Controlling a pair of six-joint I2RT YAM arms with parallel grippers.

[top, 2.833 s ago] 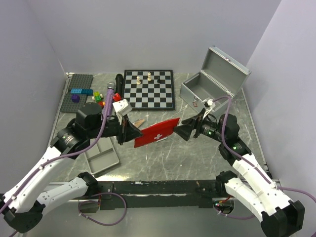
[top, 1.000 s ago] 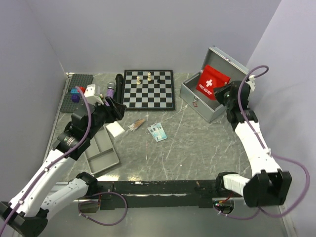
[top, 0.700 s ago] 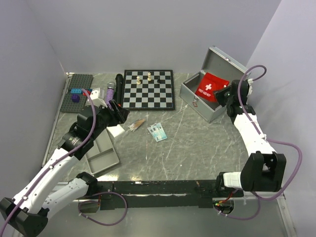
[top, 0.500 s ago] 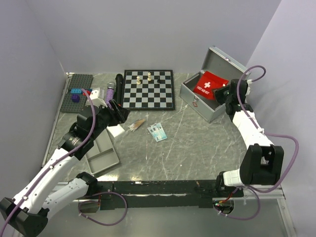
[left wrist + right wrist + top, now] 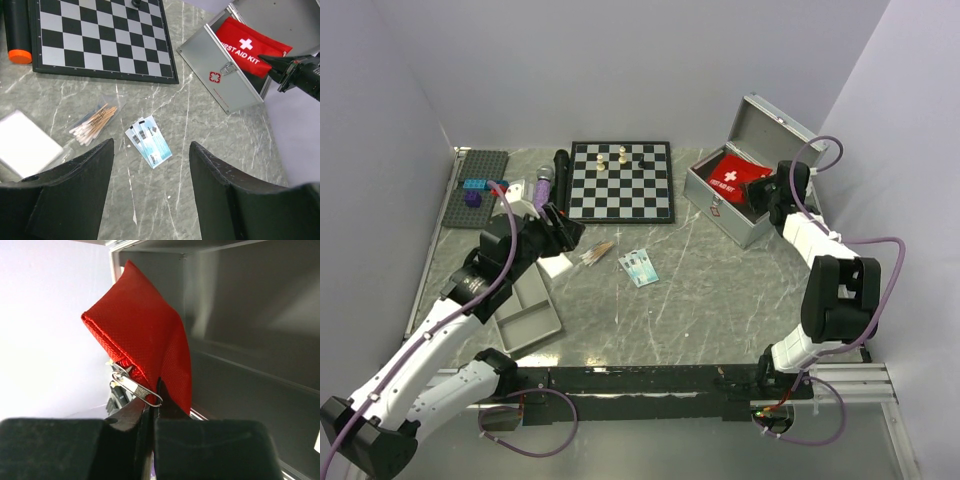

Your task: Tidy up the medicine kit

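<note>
right end effector (image 5: 152,390) pinches the red pouch (image 5: 733,177), seating it in the box (image 5: 718,207) at 2 o'clock; next, let go. left end effector (image 5: 150,148) hangs wide over swabs (image 5: 94,124).

My left hand (image 5: 151,149) hangs above the grey marble surface (image 5: 215,165), its two fingers wide apart. Between them lie blue-white packets (image 5: 149,141), with cotton swabs (image 5: 94,125) just beside. Farther away, the red first-aid pouch (image 5: 252,44) leans in the open metal box (image 5: 220,80). My right hand (image 5: 278,70) touches the pouch's edge.
</note>
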